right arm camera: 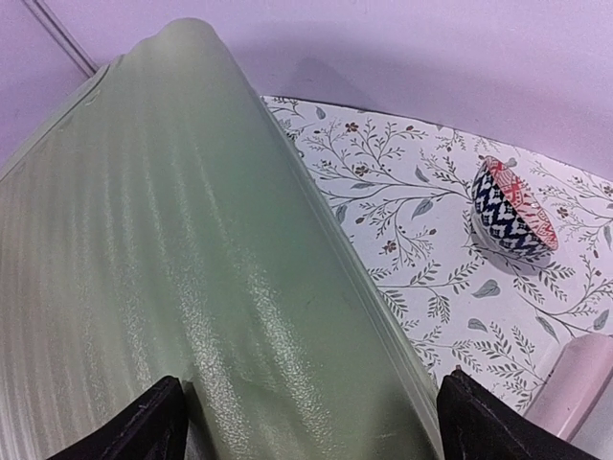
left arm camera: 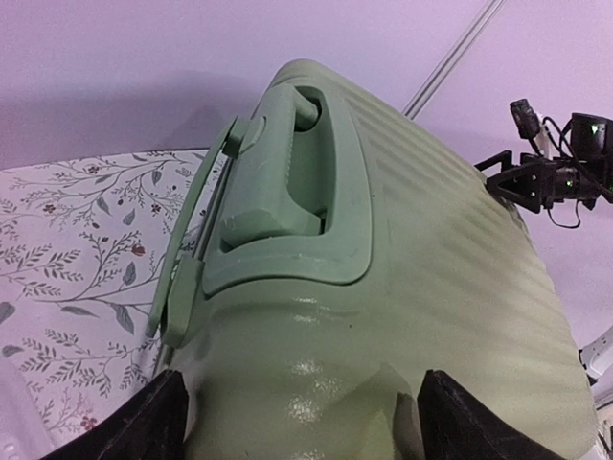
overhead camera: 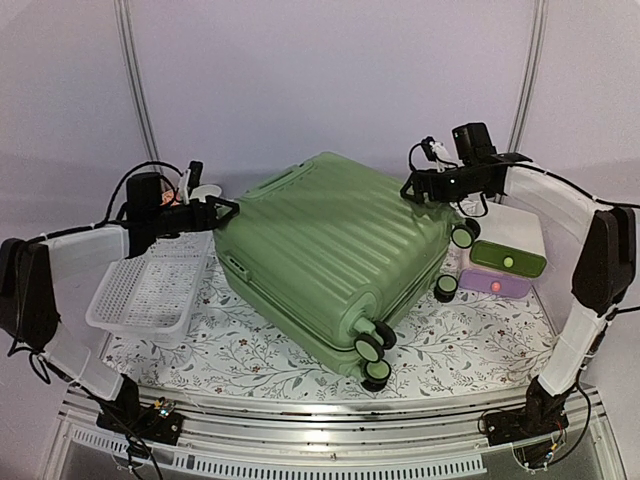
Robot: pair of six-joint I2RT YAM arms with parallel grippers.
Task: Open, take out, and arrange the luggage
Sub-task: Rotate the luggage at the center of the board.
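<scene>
A: Where's the luggage [overhead camera: 335,250]?
B: Mid-table, lying flat on the cloth [overhead camera: 250,350]. The lid looks shut, the wheels [overhead camera: 372,350] point to the near right and the handle [left arm camera: 287,182] is at the far left end

A: And the jaws?
B: Both wide. The left gripper [overhead camera: 228,208] is at the far left corner, just by the handle, and the right gripper [overhead camera: 410,188] is at the far right edge. In each wrist view the fingers straddle the shell with nothing clamped. I can't tell whether they touch it

A: What worries you?
B: The shell is smooth, ribbed and curved. If the jaws close on that rounded edge rather than on a seam or a zip pull, I'd expect them to slide off and the lid to stay down

A: Anything else?
B: It's big and it's on wheels. A push from one side alone could swing it. Leftward it meets the basket [overhead camera: 150,290], rightward the box [overhead camera: 510,262], which sits just beside the far wheels

A: And if the lid does lift?
B: I can't tell which side the hinge is on. If it swings to the far side, the bowl [right arm camera: 512,209] standing on the cloth beyond the luggage could get knocked. An uneven lift by one arm might also let the lid drop back
</scene>
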